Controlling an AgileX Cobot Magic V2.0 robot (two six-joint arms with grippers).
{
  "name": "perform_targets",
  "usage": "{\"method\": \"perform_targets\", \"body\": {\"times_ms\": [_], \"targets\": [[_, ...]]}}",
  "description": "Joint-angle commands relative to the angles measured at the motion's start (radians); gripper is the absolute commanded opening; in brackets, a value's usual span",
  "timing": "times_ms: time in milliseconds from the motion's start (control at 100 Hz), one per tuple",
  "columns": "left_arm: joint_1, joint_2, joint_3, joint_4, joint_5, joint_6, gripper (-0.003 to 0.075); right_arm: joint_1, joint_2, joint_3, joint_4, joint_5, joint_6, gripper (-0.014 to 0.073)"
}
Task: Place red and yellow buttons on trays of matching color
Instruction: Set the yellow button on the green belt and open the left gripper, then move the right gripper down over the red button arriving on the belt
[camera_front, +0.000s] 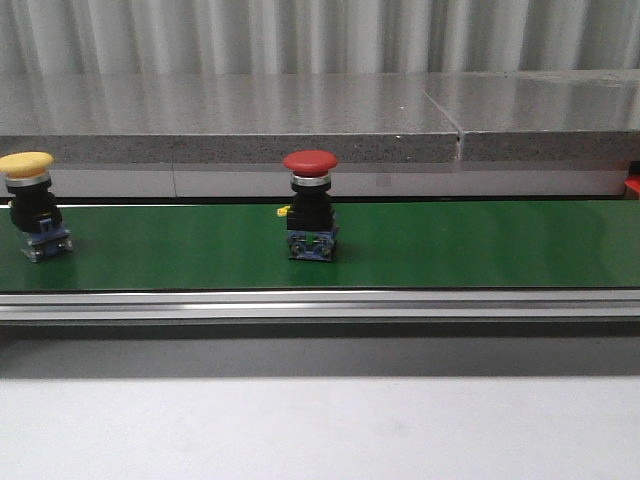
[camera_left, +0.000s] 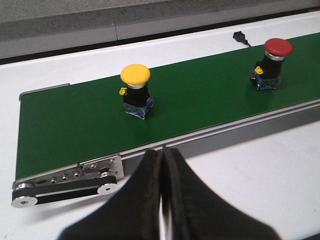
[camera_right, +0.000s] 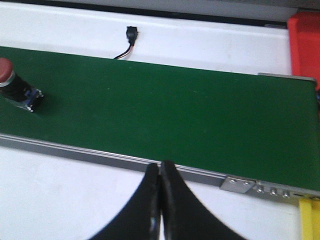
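A red button (camera_front: 310, 205) with a black body stands upright on the green belt (camera_front: 470, 245) near its middle; it also shows in the left wrist view (camera_left: 272, 62) and at the edge of the right wrist view (camera_right: 12, 85). A yellow button (camera_front: 32, 205) stands on the belt's left half, again seen as the yellow button (camera_left: 135, 90) in the left wrist view. My left gripper (camera_left: 163, 152) is shut and empty, over the white table short of the belt. Equally shut and empty, my right gripper (camera_right: 160, 167) sits near the belt's front rail. A red tray (camera_right: 305, 42) lies beyond the belt's right end.
A grey stone ledge (camera_front: 300, 120) runs behind the belt. The aluminium rail (camera_front: 320, 305) borders the belt's front. A small black connector with wires (camera_right: 129, 37) lies on the white surface behind the belt. A yellow edge (camera_right: 310, 220) shows by the belt's right end.
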Motion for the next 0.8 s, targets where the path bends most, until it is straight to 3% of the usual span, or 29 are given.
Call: {"method": "perform_targets", "body": {"times_ms": [0,60,240,290,630,790], "targets": [[-0.008,0.008,-0.025,-0.019,-0.065,-0.003,-0.0021,0.045,0.092,-0.089,0.002,-0.037,-0.01,-0.0025],[-0.008,0.008,-0.025,-0.019,-0.065,-0.003,-0.0021,0.072,0.152,-0.137,0.003,-0.016,-0.014,0.0041],[-0.008,0.008,-0.025,-0.019,-0.065,-0.003,-0.0021,0.137,0.332,-0.258,0.015,0.022,-0.014,0.0379],[-0.008,0.008,-0.025,-0.019,-0.065,-0.003,-0.0021,0.151,0.373,-0.286,0.016,0.027,-0.014,0.0419],[-0.008,0.008,-0.025,-0.019,-0.065,-0.003,-0.0021,0.224,0.626,-0.488,0.017,0.119,-0.017,0.0428],[-0.008,0.008,-0.025,-0.019,-0.065,-0.003,-0.0021,0.224,0.723,-0.602,0.048,0.231,-0.083,0.0428]]}}
